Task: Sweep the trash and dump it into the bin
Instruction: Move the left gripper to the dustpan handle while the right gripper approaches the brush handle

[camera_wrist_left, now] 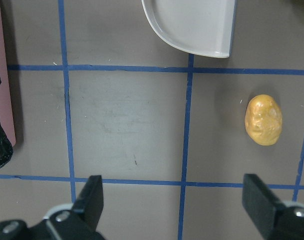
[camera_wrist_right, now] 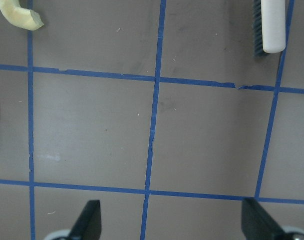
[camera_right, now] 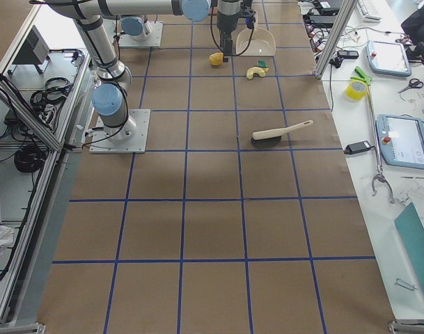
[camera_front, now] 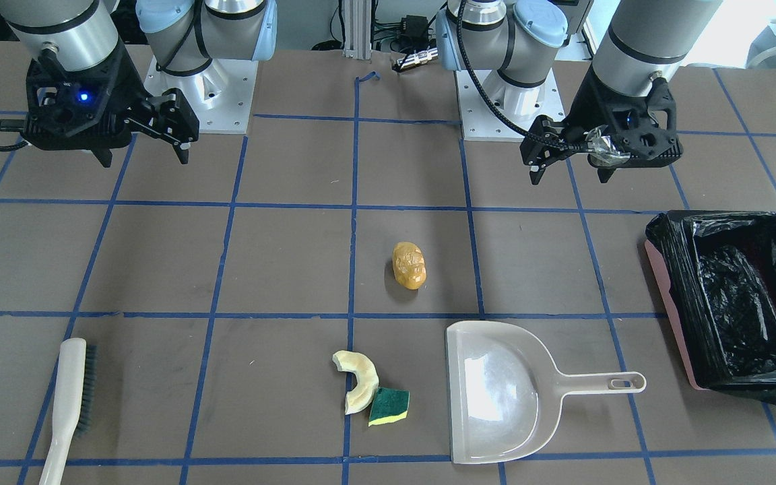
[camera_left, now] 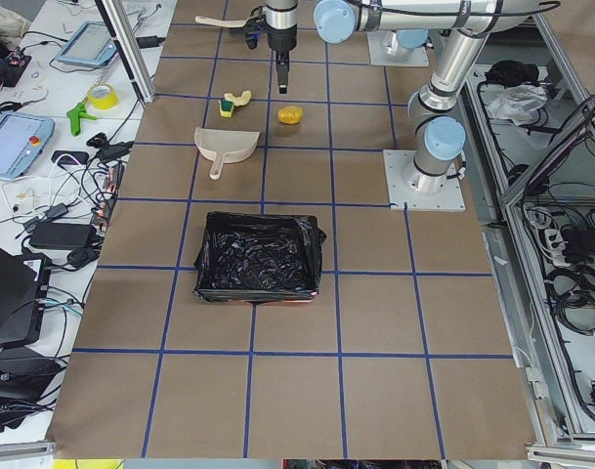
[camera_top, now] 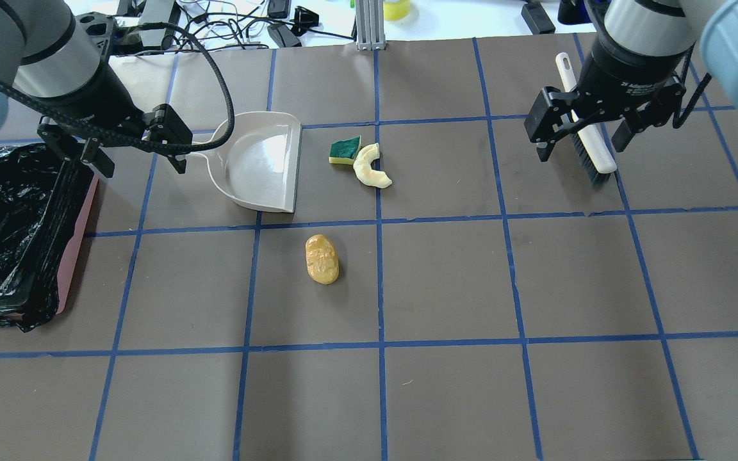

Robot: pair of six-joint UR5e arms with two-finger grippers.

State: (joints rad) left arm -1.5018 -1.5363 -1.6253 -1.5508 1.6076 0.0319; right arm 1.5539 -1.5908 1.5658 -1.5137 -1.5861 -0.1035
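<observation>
Both grippers hang empty with jaws wide apart, the left gripper on the robot's side of the dustpan, the right gripper far off past its lip. Nothing is swept yet. The crescent slice and sponge piece touch each other just beside that lip, with the potato-like lump near it. The brush lies well beyond them. The bin stands past the handle, so sweeping room looks ample.

One lump, one crescent slice, one sponge piece, one dustpan, one brush, one bin.
</observation>
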